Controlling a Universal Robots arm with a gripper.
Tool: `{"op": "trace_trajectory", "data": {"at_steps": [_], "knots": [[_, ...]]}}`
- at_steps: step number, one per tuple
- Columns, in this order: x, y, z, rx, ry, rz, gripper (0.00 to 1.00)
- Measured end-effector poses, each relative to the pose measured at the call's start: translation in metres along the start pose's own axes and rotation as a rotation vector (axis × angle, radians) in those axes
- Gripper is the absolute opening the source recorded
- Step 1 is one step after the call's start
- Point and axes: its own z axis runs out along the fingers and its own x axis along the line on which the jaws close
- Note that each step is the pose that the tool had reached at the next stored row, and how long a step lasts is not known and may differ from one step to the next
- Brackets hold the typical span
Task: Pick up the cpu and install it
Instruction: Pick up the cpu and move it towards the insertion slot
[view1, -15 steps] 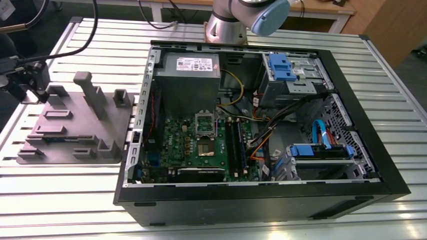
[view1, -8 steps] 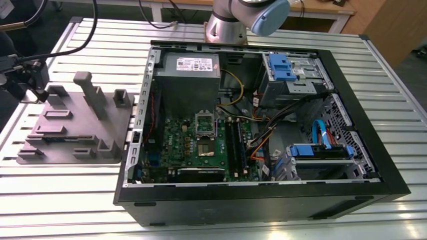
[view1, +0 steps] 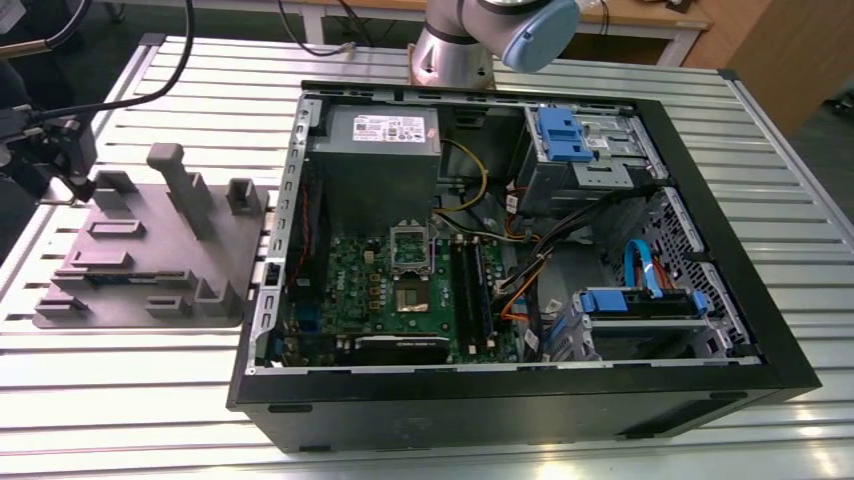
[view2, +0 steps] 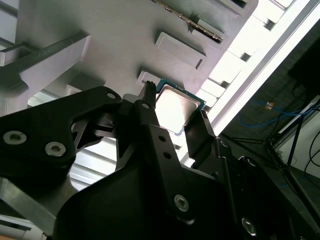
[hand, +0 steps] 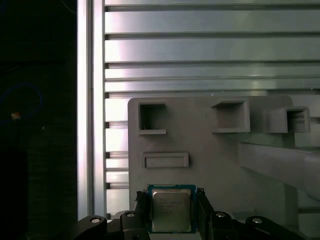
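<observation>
**Claw (hand: 171, 214) grips cpu (hand: 171, 207) above plate (hand: 220, 145)**

Black fingers (hand: 141, 206) press against two opposite edges of the silver-topped cpu. It hangs in the air above the grey plate, near the plate's edge. The plate rests on a bench (hand: 200, 50) of silvery ribbed slats. In the exterior view an open case (view1: 534, 400) stands on the bench just beside the plate, toward that view's right. Dark floor (hand: 40, 150) lies beyond the bench edge.
</observation>
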Motion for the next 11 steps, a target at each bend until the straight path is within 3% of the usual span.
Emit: {"op": "trace_trajectory", "data": {"at_steps": [11], "knots": [[-0.0001,0.0002,-0.0041,0.0001,0.0001,0.0,0.47]]}}
